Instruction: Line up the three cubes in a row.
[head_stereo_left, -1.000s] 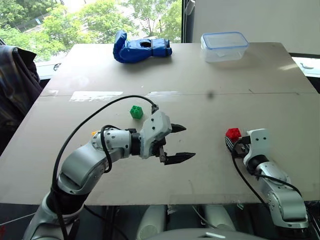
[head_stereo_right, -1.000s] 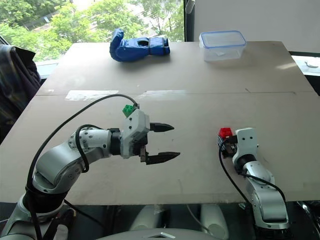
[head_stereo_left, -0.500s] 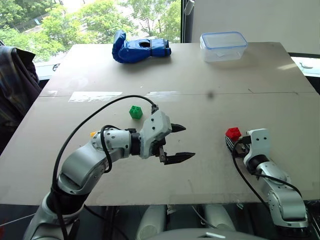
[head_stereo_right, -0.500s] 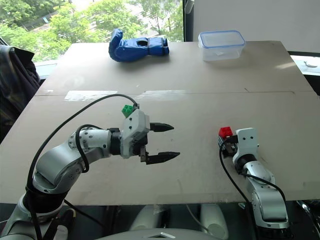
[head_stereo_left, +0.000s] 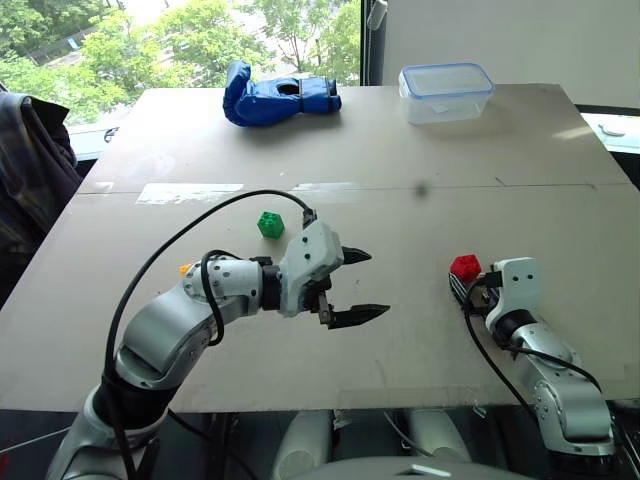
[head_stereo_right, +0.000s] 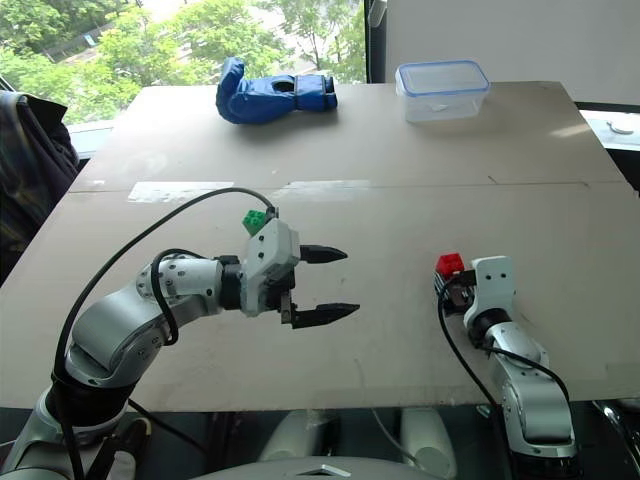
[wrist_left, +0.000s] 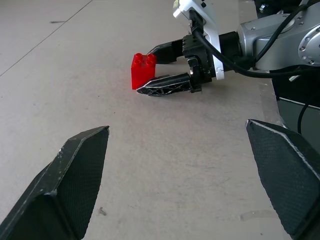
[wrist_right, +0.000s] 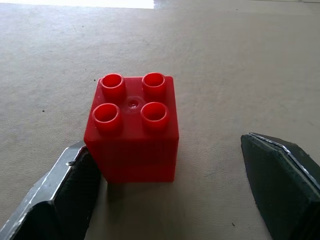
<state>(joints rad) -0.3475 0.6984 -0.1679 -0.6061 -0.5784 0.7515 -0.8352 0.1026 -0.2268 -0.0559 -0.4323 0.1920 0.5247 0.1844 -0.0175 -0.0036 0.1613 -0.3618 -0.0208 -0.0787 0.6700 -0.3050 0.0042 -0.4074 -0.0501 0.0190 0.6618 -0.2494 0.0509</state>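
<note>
Counter (head_stereo_left: 420, 330) is wide and mostly bare in the working area; a blue glove (head_stereo_left: 280, 95) and a clear lidded box (head_stereo_left: 447, 92) sit at the far edge, well away from the work. Left tool (head_stereo_left: 352, 288) hangs over the middle of the counter, jaws spread wide, holding nothing. Right tool (wrist_left: 159, 67) is low on the counter at the right, jaws also wide, straddling the red cube (wrist_right: 132, 127): one finger (wrist_right: 65, 195) touches or nearly touches the cube's side, the other stands well clear, so no grip yet. Green cube (head_stereo_left: 271, 224) sits on the counter just beyond the left arm, untouched. Yellow cube (head_stereo_left: 185, 267) is mostly hidden behind the left forearm, only a sliver showing. Progress, as I read it: row not started. The three cubes lie well apart, red far right, green and yellow left. All placement work remains; the red grasp looks like the step in hand.
</note>
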